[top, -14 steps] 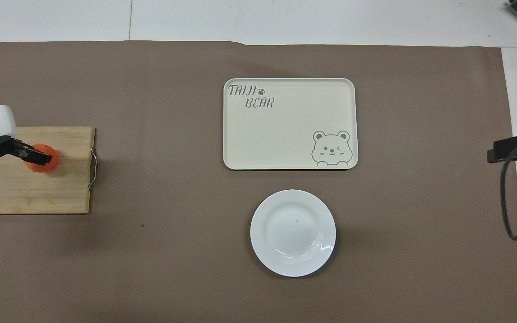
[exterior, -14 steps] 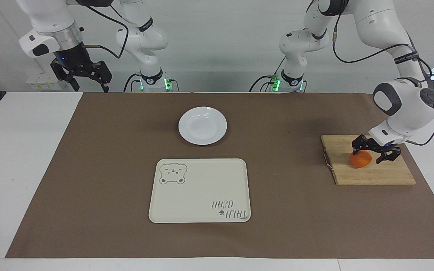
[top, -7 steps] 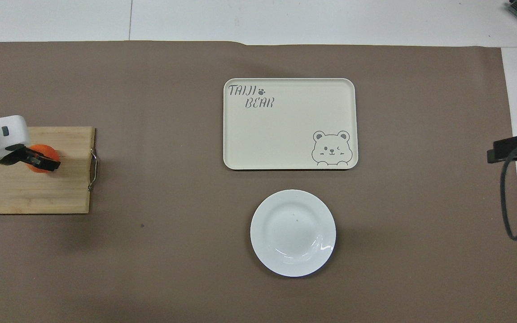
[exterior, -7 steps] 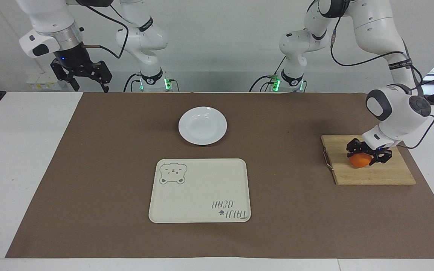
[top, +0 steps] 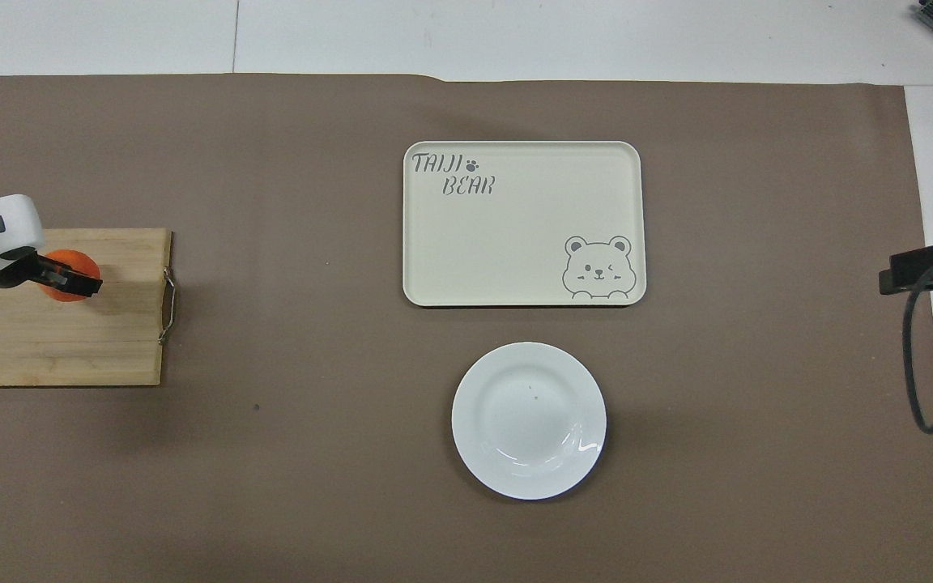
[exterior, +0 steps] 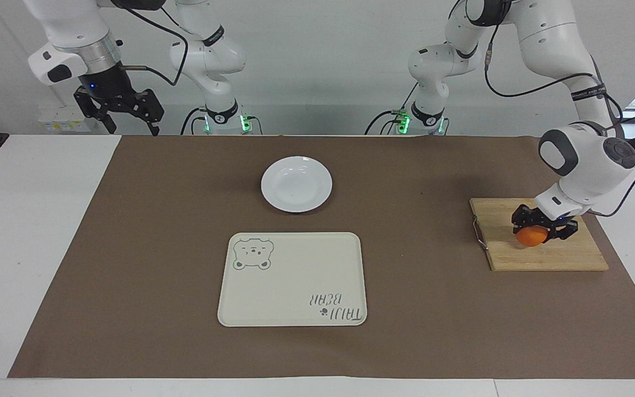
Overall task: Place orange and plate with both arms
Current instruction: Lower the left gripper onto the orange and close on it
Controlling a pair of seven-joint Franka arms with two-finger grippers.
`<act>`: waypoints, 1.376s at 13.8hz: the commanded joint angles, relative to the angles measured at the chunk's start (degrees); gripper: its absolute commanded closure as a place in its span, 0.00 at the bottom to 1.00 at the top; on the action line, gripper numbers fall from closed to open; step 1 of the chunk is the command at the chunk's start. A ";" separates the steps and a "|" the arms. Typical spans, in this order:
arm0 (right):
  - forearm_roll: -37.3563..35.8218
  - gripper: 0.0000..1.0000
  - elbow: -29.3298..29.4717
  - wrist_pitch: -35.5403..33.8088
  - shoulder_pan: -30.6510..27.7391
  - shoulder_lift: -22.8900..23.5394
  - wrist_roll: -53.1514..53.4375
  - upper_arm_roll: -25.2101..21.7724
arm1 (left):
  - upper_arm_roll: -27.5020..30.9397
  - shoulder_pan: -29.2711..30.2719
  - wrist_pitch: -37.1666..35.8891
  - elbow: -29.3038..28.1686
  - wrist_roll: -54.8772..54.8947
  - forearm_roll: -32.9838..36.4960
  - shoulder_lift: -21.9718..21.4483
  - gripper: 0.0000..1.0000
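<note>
The orange (exterior: 531,237) is between the fingers of my left gripper (exterior: 540,230), which is shut on it and holds it on the wooden cutting board (exterior: 549,258) at the left arm's end of the table. In the overhead view the orange (top: 78,264) shows partly under the left gripper (top: 70,280). The white plate (exterior: 296,183) lies empty on the brown mat at mid-table, near the robots; it also shows in the overhead view (top: 529,419). My right gripper (exterior: 124,113) waits open, high over the right arm's end of the table.
A cream rectangular tray (exterior: 292,278) with a bear drawing lies empty just farther from the robots than the plate; it shows in the overhead view too (top: 523,223). The cutting board (top: 53,348) has a metal handle on its side toward the tray.
The left gripper closed on the orange. The right arm has not moved.
</note>
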 commanded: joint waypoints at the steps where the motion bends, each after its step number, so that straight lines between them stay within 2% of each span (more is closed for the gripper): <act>1: -0.36 0.00 -1.16 0.60 0.25 -0.82 -0.89 -0.40 | 0.00 -0.32 -6.76 4.78 -3.25 -0.78 -1.02 1.00; 5: -0.36 0.00 -1.16 0.60 0.25 -0.90 -0.89 -0.40 | -0.61 -0.58 -16.17 11.28 -9.57 -0.08 -3.12 1.00; 9: -0.36 0.00 -1.16 0.60 0.25 -0.90 -0.89 -0.40 | -0.61 -1.28 -22.24 14.10 -17.38 0.01 -7.60 1.00; 12: -0.36 0.00 -1.16 0.60 0.25 -0.90 -0.89 -0.40 | -0.70 -2.34 -28.74 17.18 -22.93 0.19 -9.36 1.00; 14: -0.36 0.00 -1.16 0.60 0.25 -0.90 -0.89 -0.40 | -0.70 -3.56 -30.95 17.45 -26.09 0.19 -11.29 1.00; 19: -0.36 0.00 -1.16 0.60 0.25 -0.90 -0.89 -0.40 | -1.14 -9.71 -32.63 17.28 -35.76 1.24 -12.18 1.00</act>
